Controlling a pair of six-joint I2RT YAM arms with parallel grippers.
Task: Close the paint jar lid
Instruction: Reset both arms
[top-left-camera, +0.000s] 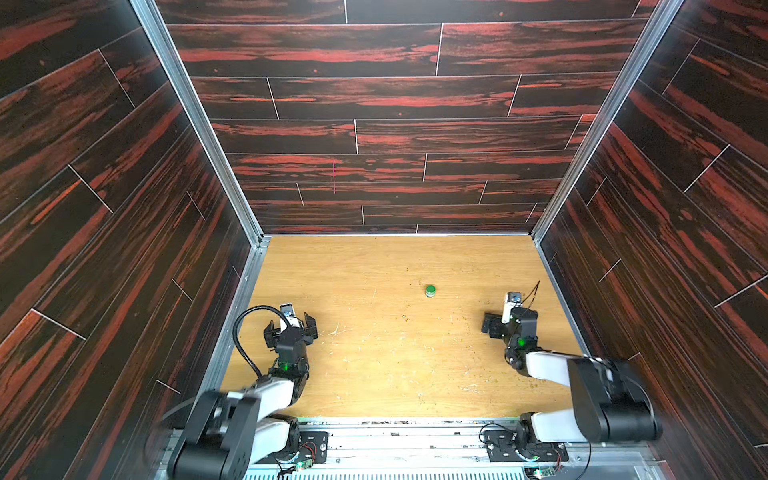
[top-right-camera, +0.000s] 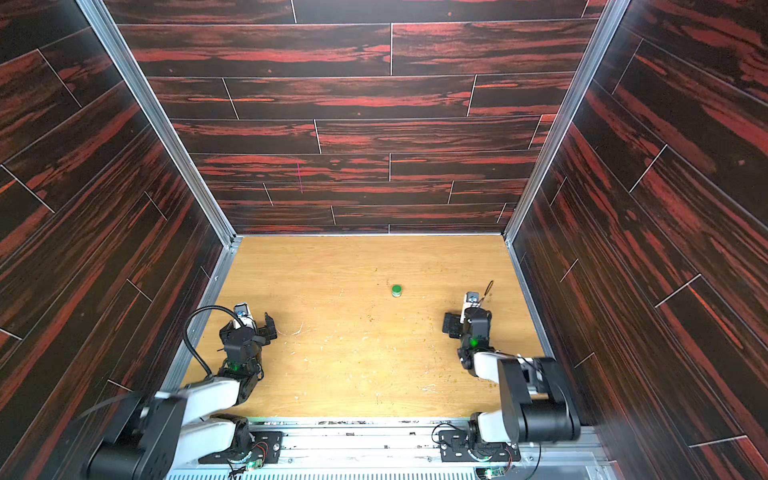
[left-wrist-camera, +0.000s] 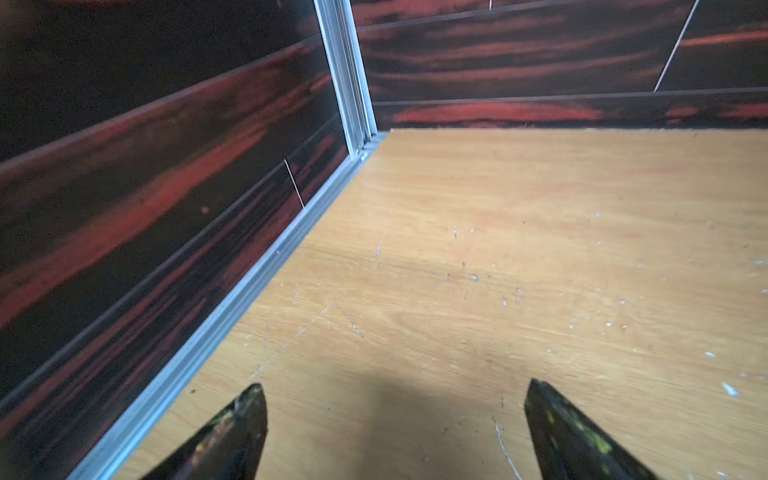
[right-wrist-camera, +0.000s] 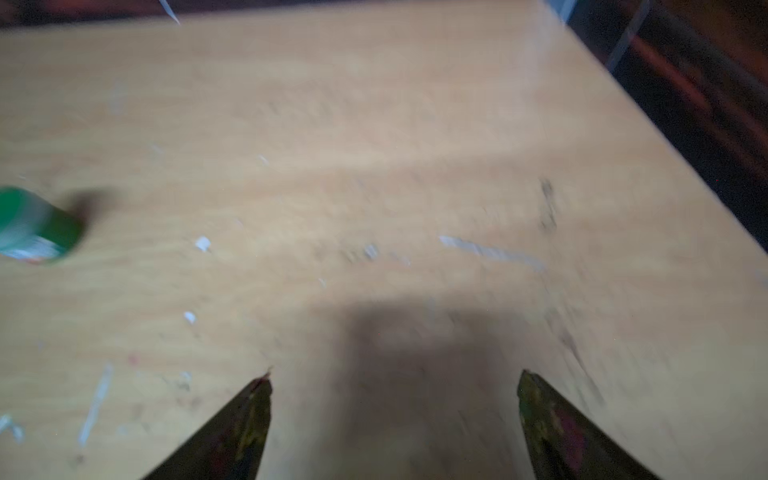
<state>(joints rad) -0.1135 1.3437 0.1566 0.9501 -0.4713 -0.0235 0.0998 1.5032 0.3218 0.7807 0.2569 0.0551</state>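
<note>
Paint jar (top-left-camera: 430, 292): we see it on the desk (top-left-camera: 374, 353), lid (top-left-camera: 430, 288) on.
Left tool (left-wrist-camera: 395, 388): released.
Right tool (right-wrist-camera: 395, 376): released.

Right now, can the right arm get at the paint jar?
Probably yes. The paint jar stands alone on the table, ahead of the right gripper and off to its left, with nothing between them. The jaws stand open and empty.
</note>
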